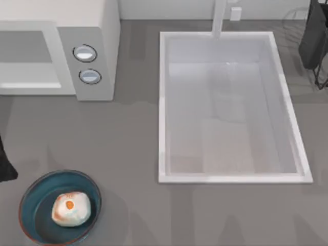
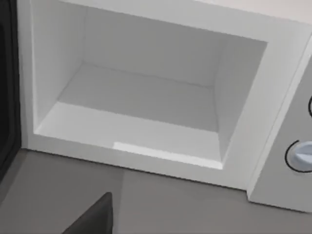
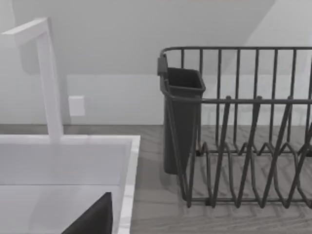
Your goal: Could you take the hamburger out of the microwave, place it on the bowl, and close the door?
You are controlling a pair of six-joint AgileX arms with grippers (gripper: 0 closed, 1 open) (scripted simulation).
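Note:
The hamburger (image 1: 71, 208), a pale lump with an orange spot, lies inside the blue bowl (image 1: 36, 197) at the table's front left. The microwave (image 1: 95, 31) stands at the back left with two round knobs (image 1: 85, 53) on its grey panel. In the left wrist view its cavity (image 2: 141, 97) is open and has nothing inside. A dark strip beside the cavity looks like the open door (image 2: 7, 97). My left gripper (image 1: 5, 165) sits at the left edge, between the microwave and the bowl. My right gripper (image 1: 313, 36) is out of the top view, facing the dish rack.
A white sink (image 1: 164, 102) with a tap (image 1: 219, 18) takes up the middle and right of the table. A dark wire dish rack (image 3: 243, 136) with a dark cup stands behind the sink's right side. Bare grey counter (image 1: 128, 138) lies between microwave, bowl and sink.

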